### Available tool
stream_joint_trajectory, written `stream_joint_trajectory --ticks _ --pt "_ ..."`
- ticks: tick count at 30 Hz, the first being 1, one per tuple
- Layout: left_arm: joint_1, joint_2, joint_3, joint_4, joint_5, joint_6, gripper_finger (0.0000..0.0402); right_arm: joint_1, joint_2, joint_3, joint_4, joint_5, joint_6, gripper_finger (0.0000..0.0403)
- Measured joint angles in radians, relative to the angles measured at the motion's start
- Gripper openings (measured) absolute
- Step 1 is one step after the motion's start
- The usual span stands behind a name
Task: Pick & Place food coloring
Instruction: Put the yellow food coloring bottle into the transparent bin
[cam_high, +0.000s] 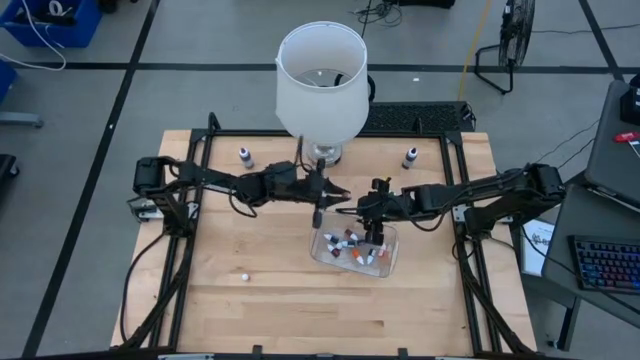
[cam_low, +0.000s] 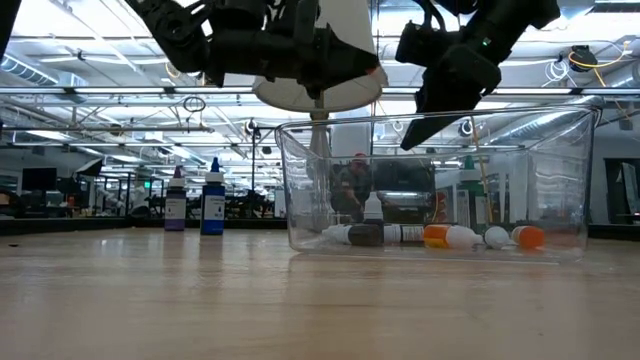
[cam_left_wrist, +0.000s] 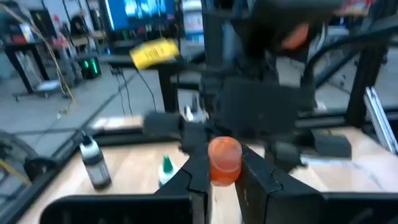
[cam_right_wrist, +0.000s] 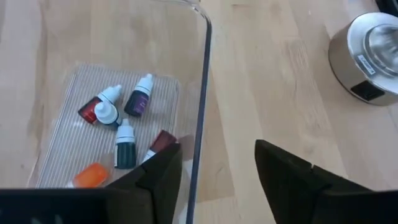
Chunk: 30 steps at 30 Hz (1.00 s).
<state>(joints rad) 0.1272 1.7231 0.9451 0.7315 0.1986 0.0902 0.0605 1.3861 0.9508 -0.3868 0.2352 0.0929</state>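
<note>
Orange bottle (cam_left_wrist: 224, 160) blurred; cap hidden.

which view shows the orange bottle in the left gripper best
The left wrist view: the orange bottle sits close up between the left gripper jaws. The high view shows only that gripper above the tub; the low view shows the gripper too, the right wrist view hides it.

Robotics lab, wooden table (cam_high: 270, 300) on grey floor, keyboard (cam_high: 605, 265), fan (cam_high: 517, 30)

L arm reaches in toward table centre, left gripper (cam_high: 318, 207) fingers clamped. R arm reaches in opposite, right gripper (cam_high: 372, 236) pointing down, fingers apart.
</note>
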Motion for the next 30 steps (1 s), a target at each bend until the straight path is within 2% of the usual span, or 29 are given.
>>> stream_joint_trajectory --ticks 6,10,16,22,27,30 --pt "0.03 0.003 -0.049 0.223 0.121 -0.049 0.0048 0.0 0.0 -0.022 0.004 0.007 -0.014 0.0176" --pt "0.03 0.004 -0.12 0.426 0.117 -0.066 0.0048 0.0 0.0 -0.06 0.057 0.074 -0.036 0.0165" --pt "0.029 0.005 -0.234 0.728 0.115 -0.067 0.0048 0.0 -0.022 -0.123 0.242 0.082 -0.109 0.0155" --pt "0.029 0.005 -0.261 0.767 0.114 -0.086 0.0048 0.001 -0.045 -0.15 0.458 0.074 -0.176 0.0155" --pt "0.028 0.006 -0.259 0.769 0.107 -0.093 0.0048 0.015 -0.049 -0.15 0.577 -0.031 -0.212 0.0155" --pt "0.028 0.006 -0.259 0.794 0.107 -0.081 0.0048 0.021 -0.049 -0.15 0.648 -0.054 -0.247 0.0155"
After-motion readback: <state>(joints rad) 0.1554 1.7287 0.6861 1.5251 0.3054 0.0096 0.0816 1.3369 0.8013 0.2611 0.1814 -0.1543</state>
